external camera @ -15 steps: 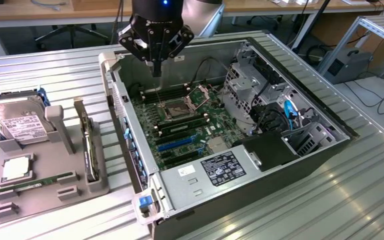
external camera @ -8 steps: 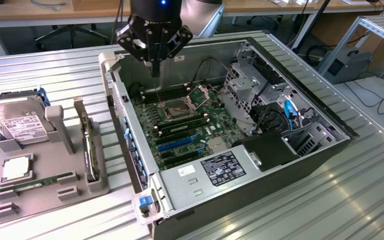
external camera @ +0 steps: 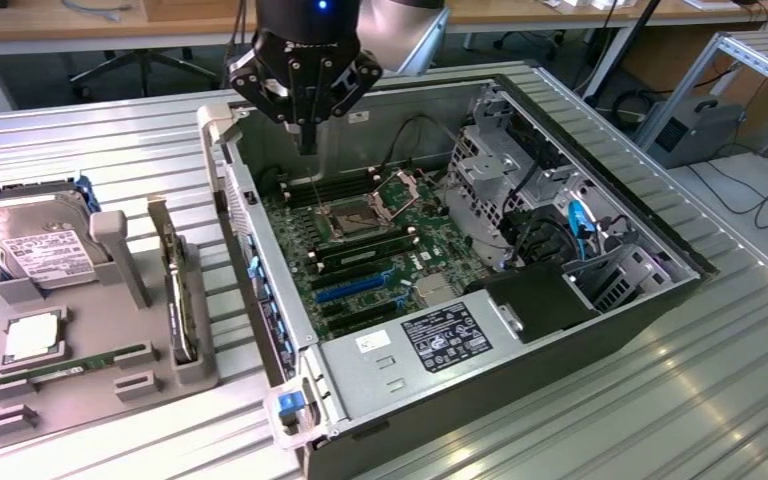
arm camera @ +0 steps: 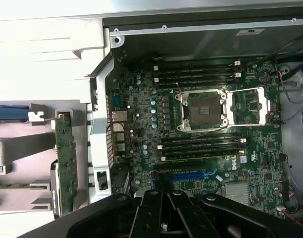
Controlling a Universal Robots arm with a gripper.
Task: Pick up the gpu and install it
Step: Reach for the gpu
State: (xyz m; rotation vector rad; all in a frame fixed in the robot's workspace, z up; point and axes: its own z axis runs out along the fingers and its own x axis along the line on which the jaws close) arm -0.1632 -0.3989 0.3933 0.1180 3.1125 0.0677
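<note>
Currently gripper (external camera: 307,130) closed, empty, over motherboard (external camera: 371,250); gpu (external camera: 175,290) upright in holder (external camera: 104,375), seven o'clock, exterior view. Best centre squarely over its top edge.

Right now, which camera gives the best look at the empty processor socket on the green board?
The wrist view. It looks straight down on the processor socket, so the empty square well and its flipped-open metal frame are plain. The exterior view shows the same processor socket at a slant, inside the computer case.

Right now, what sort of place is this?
Probably a robotics lab or workshop: an open PC case sits on a slatted metal table beside a parts tray, with desks behind.
</note>
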